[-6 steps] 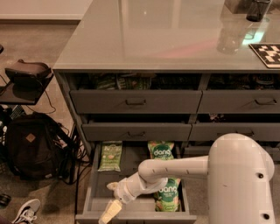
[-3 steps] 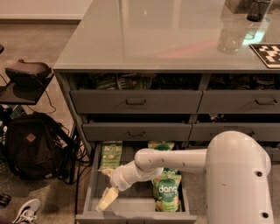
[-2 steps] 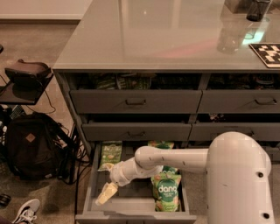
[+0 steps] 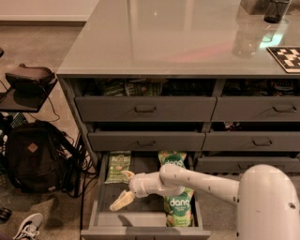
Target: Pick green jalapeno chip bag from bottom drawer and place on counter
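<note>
The bottom drawer (image 4: pixel 145 231) is pulled open below the counter (image 4: pixel 178 37). The pale olive-green jalapeno chip bag (image 4: pixel 117 166) lies flat in the drawer's back left corner. My gripper (image 4: pixel 123 188) is inside the drawer, just in front of and slightly right of that bag. Its fingers are open and empty, one fingertip (image 4: pixel 126 175) near the bag's lower right corner, the other (image 4: pixel 120 201) pointing down to the drawer floor. My white arm reaches in from the right, over a bright green dang bag (image 4: pixel 177 209).
A second dang bag (image 4: pixel 172 158) lies at the drawer's back. The upper drawers (image 4: pixel 145 108) stand slightly open with packets inside. A black backpack (image 4: pixel 33 157), cables and a shoe (image 4: pixel 28 226) lie on the floor at left. A checkered board (image 4: pixel 286 57) and a dark cup (image 4: pixel 276 10) sit on the counter.
My gripper has moved from the drawer's front toward its back, closer to the olive-green bag. The bags have not moved.
</note>
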